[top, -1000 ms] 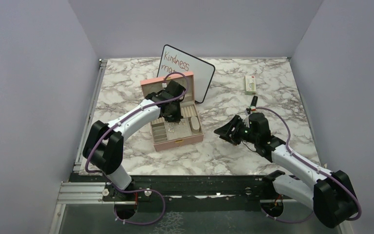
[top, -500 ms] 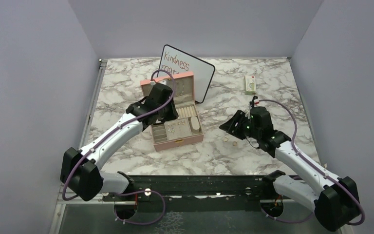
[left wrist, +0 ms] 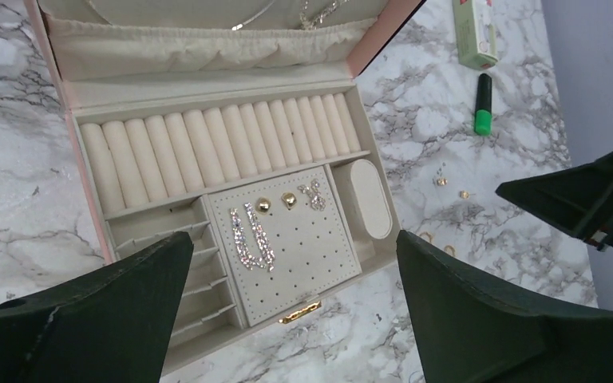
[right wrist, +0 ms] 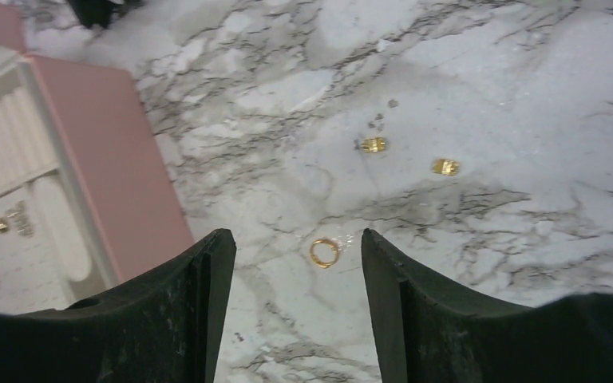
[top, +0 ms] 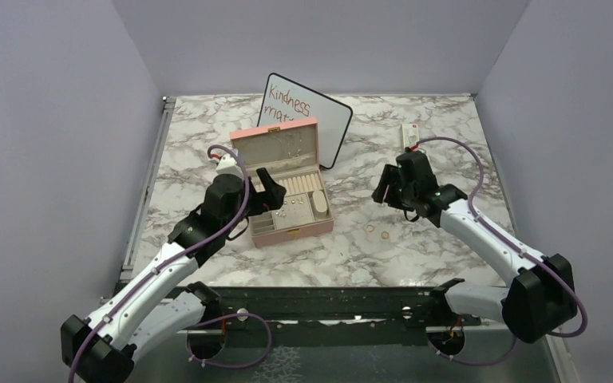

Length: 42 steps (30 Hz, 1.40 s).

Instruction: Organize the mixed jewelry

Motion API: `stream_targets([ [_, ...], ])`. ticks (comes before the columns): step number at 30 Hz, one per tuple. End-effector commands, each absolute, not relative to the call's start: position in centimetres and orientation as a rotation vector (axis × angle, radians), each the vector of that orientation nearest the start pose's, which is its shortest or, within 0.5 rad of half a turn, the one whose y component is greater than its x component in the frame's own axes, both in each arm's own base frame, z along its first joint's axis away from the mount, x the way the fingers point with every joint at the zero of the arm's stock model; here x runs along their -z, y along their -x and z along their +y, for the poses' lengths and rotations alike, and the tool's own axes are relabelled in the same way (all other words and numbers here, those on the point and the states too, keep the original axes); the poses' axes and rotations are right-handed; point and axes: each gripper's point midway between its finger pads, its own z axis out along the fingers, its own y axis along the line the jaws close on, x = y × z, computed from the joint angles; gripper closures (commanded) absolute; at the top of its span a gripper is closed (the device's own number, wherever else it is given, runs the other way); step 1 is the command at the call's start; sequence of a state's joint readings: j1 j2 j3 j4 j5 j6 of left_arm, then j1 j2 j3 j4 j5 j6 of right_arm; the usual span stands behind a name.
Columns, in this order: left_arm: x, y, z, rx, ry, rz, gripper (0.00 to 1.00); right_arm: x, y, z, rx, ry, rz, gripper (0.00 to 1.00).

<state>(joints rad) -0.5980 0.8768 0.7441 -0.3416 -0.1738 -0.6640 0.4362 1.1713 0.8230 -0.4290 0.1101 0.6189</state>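
The left pincer (left wrist: 291, 239) is hanging over the open pink jewelry box (top: 315, 229), its jaws spread wide and gripping nothing. In its wrist view the dark fingers (left wrist: 112, 311) are framing the near half of the box. Inside, a row of cream ring rolls (left wrist: 215, 148) is running along the far side. Nearer, a perforated earring panel (left wrist: 303, 255) is carrying a pair of long sparkly earrings (left wrist: 251, 235), two gold studs (left wrist: 262, 205) and a small sparkly piece (left wrist: 313, 193). An oval cushion (left wrist: 367, 209) is lying just right of the panel.

The right pincer (right wrist: 291, 239) is hovering over the marble bench (top: 327, 255) to the right of the box, jaws apart and empty. Two gold rings (top: 369, 228) are lying close together on the bench, just right of the box's near right corner. In the right wrist view one ring (right wrist: 324, 252) is showing in the gap between the fingers, flat on the marble. The fingertips are well above its level. Two small gold bits (right wrist: 373, 144) are lying a little farther off, apart from each other.

A whiteboard (top: 319, 128) with red handwriting is leaning behind the box lid. A green marker (left wrist: 484, 104) and a white-green packet (left wrist: 475, 32) are lying at the far right of the bench.
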Motion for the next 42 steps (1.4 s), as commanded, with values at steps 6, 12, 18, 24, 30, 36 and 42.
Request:
stream_targets([
  [6, -23.1, -27.0, -17.0, 0.649, 0.103, 1.833, 0.01, -9.1, -30.2, 11.5, -0.096, -0.244, 2.488, 0.37],
  [12, -22.2, -27.3, -17.5, 0.641, 0.082, 1.863, 0.01, -7.6, -32.0, 12.5, -0.075, -0.189, 2.533, 0.48],
  [18, -21.5, -27.4, -18.2, 0.66, 0.064, 1.894, 0.01, -5.9, -32.9, 12.0, 0.013, -0.197, 2.57, 0.62],
  [24, -21.3, -27.7, -18.0, 0.647, 0.084, 1.898, 0.06, -4.7, -33.4, 12.1, 0.027, -0.135, 2.58, 0.76],
  [30, -21.1, -27.8, -17.9, 0.636, 0.093, 1.907, 0.1, -3.9, -34.2, 12.1, 0.062, -0.102, 2.58, 0.8],
  [36, -20.9, -27.9, -18.0, 0.632, 0.091, 1.913, 0.13, -3.2, -34.7, 11.8, 0.094, -0.091, 2.578, 0.81],
  [42, -20.7, -28.0, -18.1, 0.63, 0.088, 1.92, 0.17, -3.4, -35.0, 12.0, 0.09, -0.083, 2.563, 0.88],
])
